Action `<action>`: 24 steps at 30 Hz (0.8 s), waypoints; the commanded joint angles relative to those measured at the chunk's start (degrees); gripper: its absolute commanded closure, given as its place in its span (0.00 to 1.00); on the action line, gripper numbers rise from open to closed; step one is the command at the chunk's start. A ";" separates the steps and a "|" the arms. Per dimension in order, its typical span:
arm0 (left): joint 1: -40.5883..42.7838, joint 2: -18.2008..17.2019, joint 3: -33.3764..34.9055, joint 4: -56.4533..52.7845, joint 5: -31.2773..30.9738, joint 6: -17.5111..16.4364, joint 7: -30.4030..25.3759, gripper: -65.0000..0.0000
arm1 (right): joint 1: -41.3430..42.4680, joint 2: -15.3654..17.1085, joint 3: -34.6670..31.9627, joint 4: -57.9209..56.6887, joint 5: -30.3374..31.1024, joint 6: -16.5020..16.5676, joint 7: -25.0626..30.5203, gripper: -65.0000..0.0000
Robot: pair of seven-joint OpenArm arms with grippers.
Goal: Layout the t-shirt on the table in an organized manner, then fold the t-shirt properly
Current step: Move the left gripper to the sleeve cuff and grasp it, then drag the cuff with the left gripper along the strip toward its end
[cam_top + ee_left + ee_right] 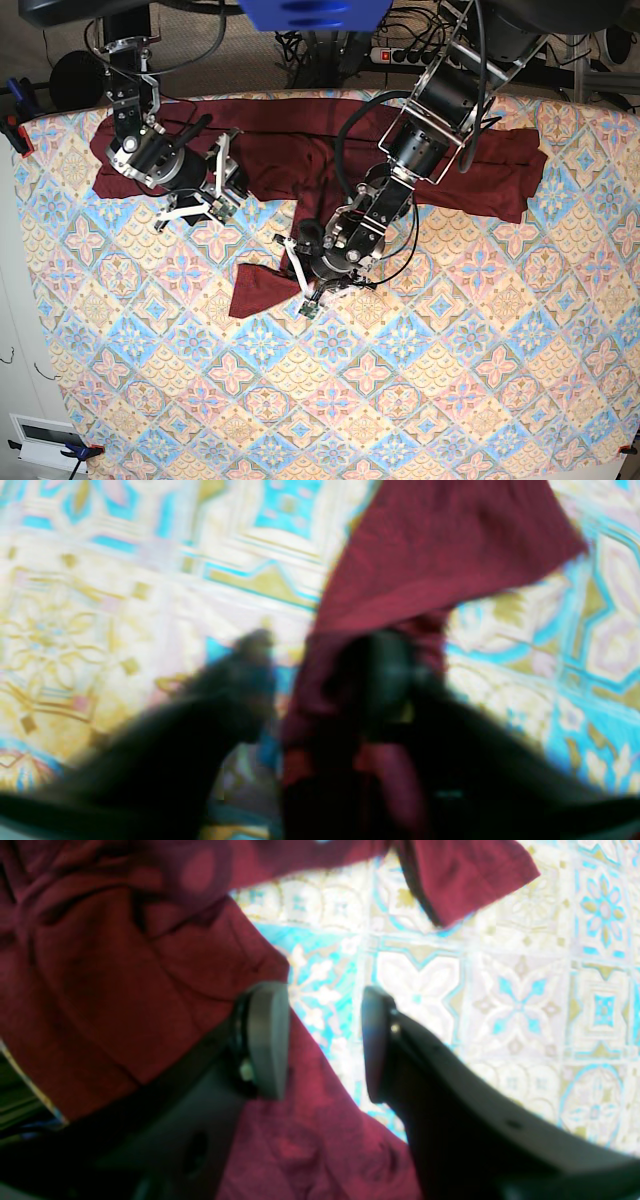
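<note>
Wide desk under a pastel cloth of blue, pink and yellow diamond tiles, filling the base view. Dark red t-shirt strung out along the far edge of the desk, rumpled, one end near the far left corner, the other toward the far right; a narrow tongue of fabric drawn out from that band toward the desk's middle. Left gripper down at the middle of the desk, over that tongue; red cloth bunched between and around its dark fingers in the blurred left wrist view, not yet pinched, the fingers still closing. Right gripper well above the far left part of the desk, over the near hem of the shirt; fingers parted, nothing between them but patterned cloth, one finger over red fabric, the other over bare desk.
</note>
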 commanded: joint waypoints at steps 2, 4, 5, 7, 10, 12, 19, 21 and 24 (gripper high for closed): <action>-1.02 1.00 -0.07 0.59 -0.60 -0.49 -0.58 0.97 | 0.63 0.45 0.30 1.05 0.39 -0.25 1.11 0.64; -1.02 1.00 -0.07 0.76 -0.69 -0.40 -0.66 1.00 | 0.63 0.45 0.30 1.05 0.39 -0.25 1.11 0.64; -1.02 1.00 -0.15 1.20 -0.78 -0.40 -0.66 1.00 | 0.63 0.45 0.30 1.05 0.39 -0.25 1.11 0.64; -0.58 0.65 -0.15 4.63 -0.78 -0.40 -0.75 1.00 | 0.63 0.45 0.30 1.05 0.39 -0.25 1.11 0.64; 2.14 -1.38 -3.67 11.84 -0.78 -0.40 -0.49 1.00 | 0.72 0.45 0.39 1.05 0.39 -0.25 1.20 0.64; 4.43 -1.90 -7.54 15.97 -0.87 -0.40 0.13 1.00 | 0.80 0.45 0.39 0.96 0.39 -0.25 1.20 0.64; 17.79 -4.89 -24.51 39.09 -0.87 -0.40 4.17 1.00 | 1.15 0.54 0.91 0.69 0.39 -0.25 1.20 0.64; 22.71 -5.16 -28.37 46.92 -0.87 -0.49 4.35 1.00 | 1.15 0.54 1.88 0.69 0.39 -0.25 1.20 0.64; 28.69 -5.16 -32.33 55.53 -0.87 -0.49 4.61 1.00 | 1.15 0.54 1.88 0.61 0.39 -0.25 1.20 0.64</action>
